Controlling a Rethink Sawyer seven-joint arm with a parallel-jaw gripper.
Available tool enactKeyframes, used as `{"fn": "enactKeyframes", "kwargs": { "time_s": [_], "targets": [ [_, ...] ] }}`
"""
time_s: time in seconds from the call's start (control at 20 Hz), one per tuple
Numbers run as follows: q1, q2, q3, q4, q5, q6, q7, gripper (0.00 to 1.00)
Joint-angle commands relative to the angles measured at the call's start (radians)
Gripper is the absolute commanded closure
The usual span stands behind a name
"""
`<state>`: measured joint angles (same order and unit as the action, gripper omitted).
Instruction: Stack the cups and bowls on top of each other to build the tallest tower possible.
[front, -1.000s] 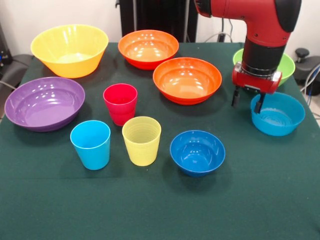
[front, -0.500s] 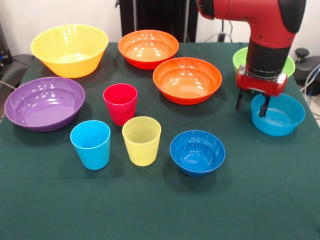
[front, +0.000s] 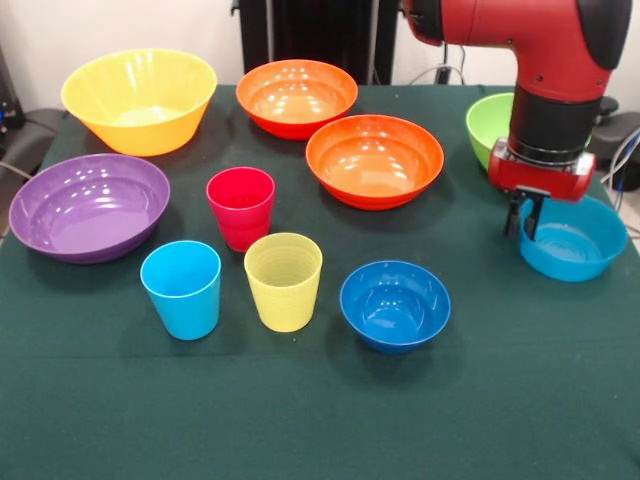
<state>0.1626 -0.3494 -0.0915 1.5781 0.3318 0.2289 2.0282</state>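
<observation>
Gripper (front: 524, 222) pinches lighter blue bowl's (front: 575, 240) left-side rim.

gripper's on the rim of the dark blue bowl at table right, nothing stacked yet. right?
Not quite. In the front view the gripper is closed on the left rim of the lighter blue bowl at the table's right, not the dark blue bowl, which sits untouched by the yellow cup. Nothing is stacked yet.
</observation>
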Motion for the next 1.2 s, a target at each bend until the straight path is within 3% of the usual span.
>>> {"fn": "enactKeyframes", "kwargs": {
  "time_s": [0.05, 0.55, 0.85, 1.2],
  "targets": [
    [0.016, 0.057, 0.08, -0.053, -0.028, 0.095, 0.08, 1.0],
    [-0.015, 0.051, 0.115, -0.042, -0.027, 0.087, 0.068, 1.0],
    [-0.065, -0.007, 0.126, -0.044, -0.017, 0.1, 0.066, 1.0],
    [-0.181, -0.12, 0.174, 0.013, -0.05, 0.037, 0.033, 1.0]
  ]
}}
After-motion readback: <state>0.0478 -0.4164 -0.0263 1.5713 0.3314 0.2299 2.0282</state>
